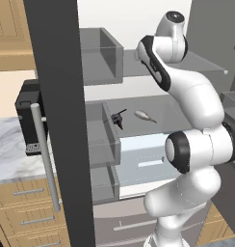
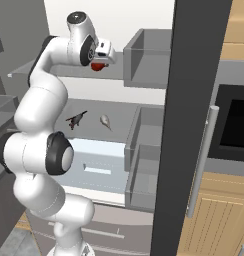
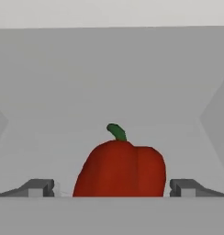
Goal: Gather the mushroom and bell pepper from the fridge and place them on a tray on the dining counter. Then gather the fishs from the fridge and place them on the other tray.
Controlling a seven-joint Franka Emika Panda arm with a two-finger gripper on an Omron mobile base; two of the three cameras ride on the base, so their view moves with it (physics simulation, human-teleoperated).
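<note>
The fridge (image 1: 57, 120) stands open, its dark door edges (image 2: 186, 125) near on both sides. On its upper shelf (image 1: 201, 65) sits the red bell pepper (image 3: 118, 167) with a green stem, upright. My gripper (image 3: 113, 187) is open around it, one fingertip (image 3: 40, 187) on each side and small gaps between. From the right base view the bell pepper (image 2: 97, 66) peeks out under the gripper (image 2: 99, 63). Two fishs lie on the lower shelf: a dark one (image 1: 118, 118) and a silvery one (image 1: 144, 116), apart. The mushroom, both trays and the dining counter are out of view.
Grey door bins (image 1: 102, 53) (image 2: 144, 57) jut beside the shelves. A pale drawer (image 2: 96, 167) sits under the fish shelf. A marbled counter (image 1: 8, 144) with a dark appliance (image 1: 28, 116) lies left of the fridge. A black oven (image 2: 234, 125) is right.
</note>
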